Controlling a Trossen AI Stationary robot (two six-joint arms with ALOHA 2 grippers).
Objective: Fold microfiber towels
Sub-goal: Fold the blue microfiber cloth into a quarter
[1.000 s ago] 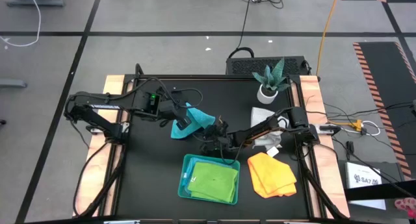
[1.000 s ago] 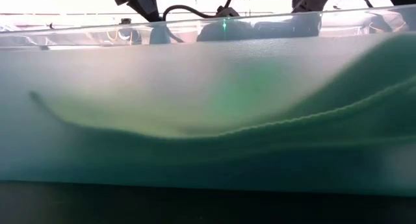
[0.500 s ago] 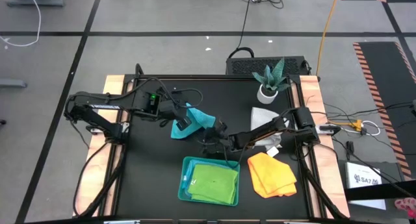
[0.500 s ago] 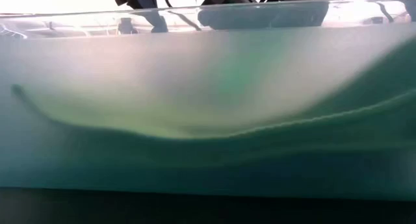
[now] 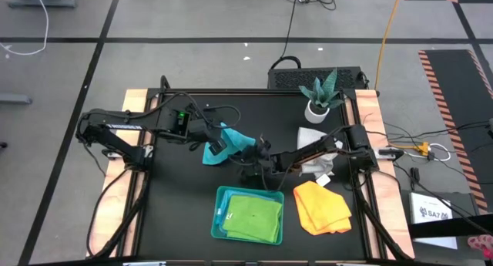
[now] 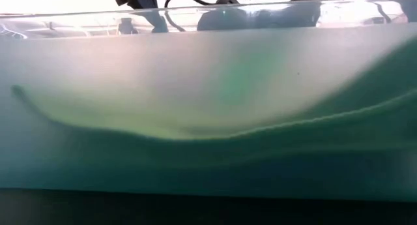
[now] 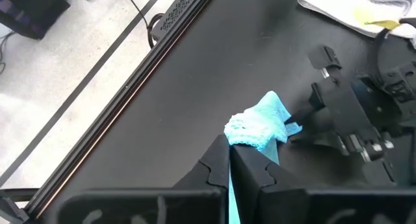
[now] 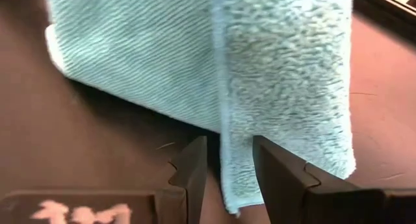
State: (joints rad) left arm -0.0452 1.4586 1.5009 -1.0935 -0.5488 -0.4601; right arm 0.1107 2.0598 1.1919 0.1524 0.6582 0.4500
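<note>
A turquoise blue microfiber towel [image 5: 229, 139] hangs at the table's middle from my left gripper [image 5: 218, 148], which is shut on it. My right gripper [image 5: 258, 152] has come in from the right and is open. Its two fingers [image 8: 195, 169] stand on either side of the towel's hanging lower corner [image 8: 233, 185]; whether they touch it, I cannot tell. A lime green towel [image 5: 253, 216] lies flat in the teal tray [image 5: 219, 216]. A yellow-orange towel [image 5: 322, 207] and a pale grey-white towel [image 5: 311, 136] lie on the table at the right. My left gripper pinches a bunched upper part of the turquoise towel [image 7: 255, 128] between its two shut fingers [image 7: 214, 175]. The fingers come from the table's left, slanting down. The towel hangs below them in folds.
A potted plant [image 5: 320, 98] stands at the far right of the table. The tray's translucent wall [image 6: 208, 120] fills the low view. The black tabletop is bare to the left of the tray [image 5: 177, 204].
My right gripper has risen a little and stayed beside the hanging turquoise towel. The towel itself hangs as before.
</note>
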